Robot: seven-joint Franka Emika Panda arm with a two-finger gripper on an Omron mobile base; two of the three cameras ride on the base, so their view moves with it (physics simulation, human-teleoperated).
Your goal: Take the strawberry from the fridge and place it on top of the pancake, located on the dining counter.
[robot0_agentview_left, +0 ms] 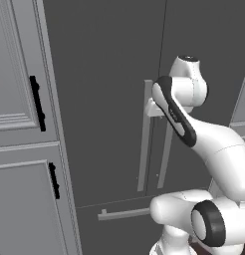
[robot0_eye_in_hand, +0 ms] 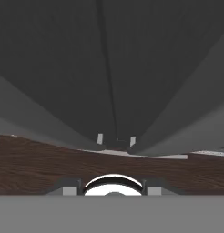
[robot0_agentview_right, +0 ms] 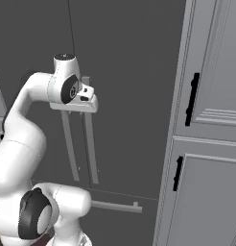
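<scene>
Fridge [robot0_agentview_left: 104,99] doors shut, strawberry presumably inside, unseen. Gripper [robot0_agentview_right: 86,102] sits at the bar handles [robot0_agentview_left: 144,144]; can't tell if it's clamped. Best to confirm one handle sits between fingers before pulling.

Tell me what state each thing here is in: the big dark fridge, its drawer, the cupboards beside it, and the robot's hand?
fridge: both doors shut.
bottom drawer: shut.
grey cabinets: doors shut.
hand: up at the door handles; the hand camera shows its fingers apart with nothing between them, not gripping a handle yet.
</scene>
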